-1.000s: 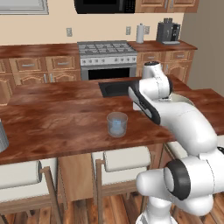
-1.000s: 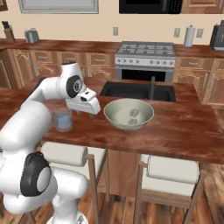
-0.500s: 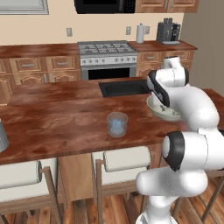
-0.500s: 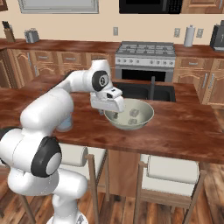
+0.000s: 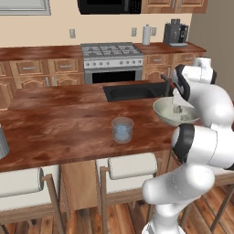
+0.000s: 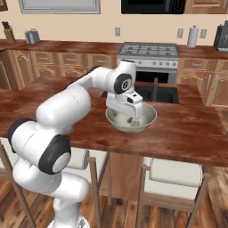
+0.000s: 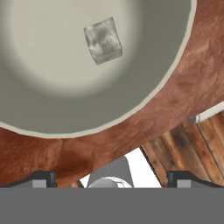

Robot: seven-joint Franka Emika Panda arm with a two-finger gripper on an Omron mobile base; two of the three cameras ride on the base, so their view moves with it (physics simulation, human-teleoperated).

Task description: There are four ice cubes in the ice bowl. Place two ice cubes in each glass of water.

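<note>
The ice bowl [image 5: 161, 111] [image 6: 149, 117] stands on the island counter by the sink. My gripper [image 5: 178, 108] [image 6: 132, 117] hangs over the bowl, pointing down into it, open, with nothing between its fingers. In the hand view the gripper [image 7: 113, 178] has its tips set wide apart at the bottom edge, and one ice cube [image 7: 103, 40] lies on the floor of the bowl [image 7: 43, 109]. The short blue-tinted glass of water [image 5: 122, 129] stands mid-counter, to the left of the bowl, with something pale blue inside. The ribbed glass [image 5: 2, 142] sits at the far left edge.
A black sink [image 5: 132, 91] with a faucet [image 6: 155, 88] lies just behind the bowl. Stools [image 5: 130, 165] stand under the counter's near edge. The stove [image 5: 112, 50] is against the back wall.
The arm has swung right, from beside the short glass to over the ice bowl. The gripper stayed open throughout.
</note>
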